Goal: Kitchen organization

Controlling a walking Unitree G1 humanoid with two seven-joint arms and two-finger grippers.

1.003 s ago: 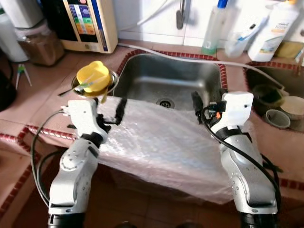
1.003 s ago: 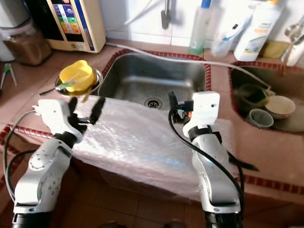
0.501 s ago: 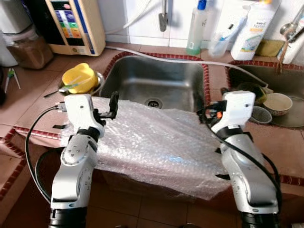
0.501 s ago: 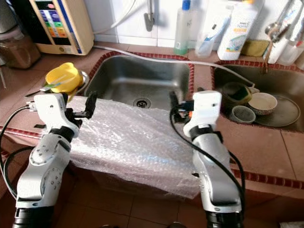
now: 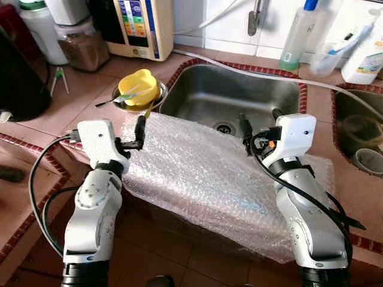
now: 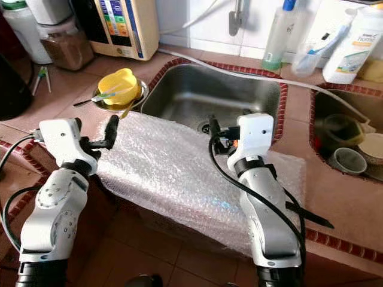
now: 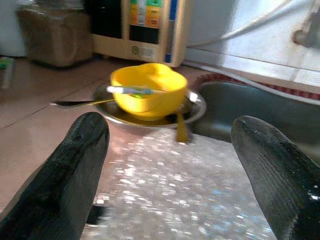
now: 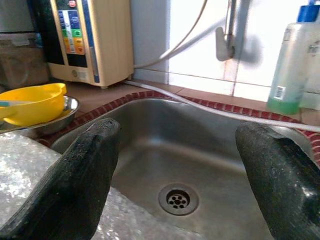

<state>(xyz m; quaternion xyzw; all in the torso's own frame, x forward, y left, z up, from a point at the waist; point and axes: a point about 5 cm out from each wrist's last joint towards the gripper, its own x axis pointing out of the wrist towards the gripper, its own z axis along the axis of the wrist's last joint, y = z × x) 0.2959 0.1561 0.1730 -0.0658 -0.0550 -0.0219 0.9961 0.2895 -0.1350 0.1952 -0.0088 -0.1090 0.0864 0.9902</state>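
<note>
A big sheet of bubble wrap (image 5: 203, 173) lies over the counter's front edge before the steel sink (image 5: 239, 95) and hangs down toward the floor. My left gripper (image 5: 139, 130) hovers open over the sheet's far left corner, nothing between its fingers (image 7: 65, 170). It points at a yellow bowl (image 7: 145, 90) sitting in a steel dish (image 5: 157, 91) with a spoon. My right gripper (image 5: 258, 122) is open above the sheet's far edge, facing the sink drain (image 8: 179, 199), fingers (image 8: 75, 185) wide apart and holding nothing.
A cream water purifier (image 5: 140, 27) and a jar (image 5: 84, 45) stand at the back left. Soap bottles (image 5: 297, 33) line the tiled wall behind the tap (image 5: 255, 18). A white hose (image 5: 251, 70) runs along the sink's far rim. Bowls (image 5: 366, 158) sit in a second basin at right.
The whole picture has shifted as the camera moved, bringing more of the left counter into view. Both grippers stay open over the bubble wrap's far edge.
</note>
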